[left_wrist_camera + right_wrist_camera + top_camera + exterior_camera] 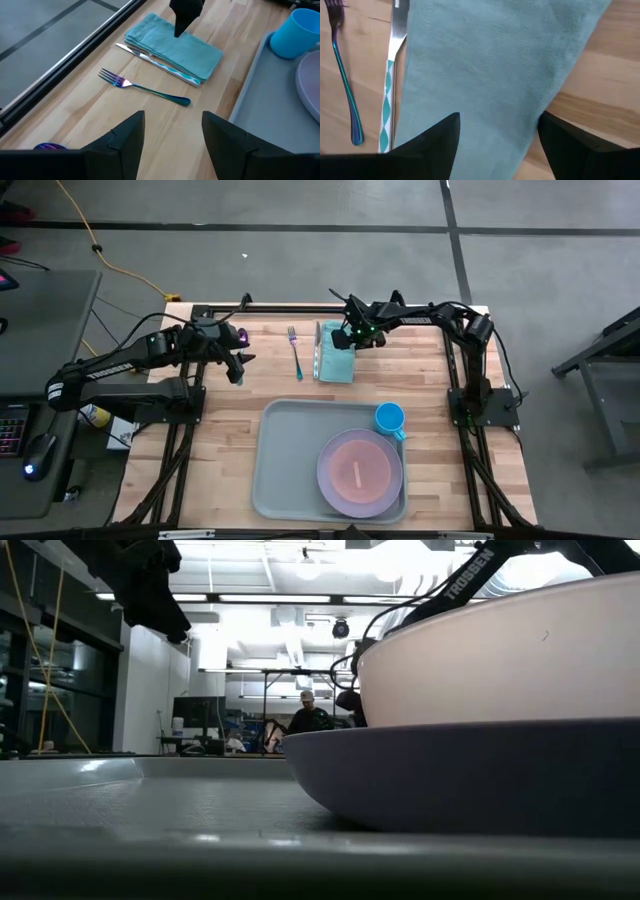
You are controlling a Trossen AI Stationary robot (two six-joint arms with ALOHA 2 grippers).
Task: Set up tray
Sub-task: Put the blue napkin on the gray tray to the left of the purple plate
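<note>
The pale grey-green tray (285, 465) lies at the table's near middle. It carries a purple plate (328, 480) with a pink plate (360, 473) on top, and a blue cup (390, 418) at its far right corner. A teal folded napkin (335, 355) lies at the far middle, with a knife (142, 56) lying beside its left edge. An iridescent fork (296, 352) lies to its left. My right gripper (499, 117) is open, pointing down over the napkin (480, 65). My left gripper (172, 120) is open, hovering left of the fork (145, 87). My right gripper comes at the napkin from above, its open fingers (180, 27) over the napkin's far part. Whether the fingertips touch the cloth I cannot tell.
Bare wood lies between the napkin and the tray's far rim (250, 95), and along the table's left side. A small iridescent object (47, 146) sits near my left gripper. In the low view a person (305, 715) shows in the room far behind the table.
</note>
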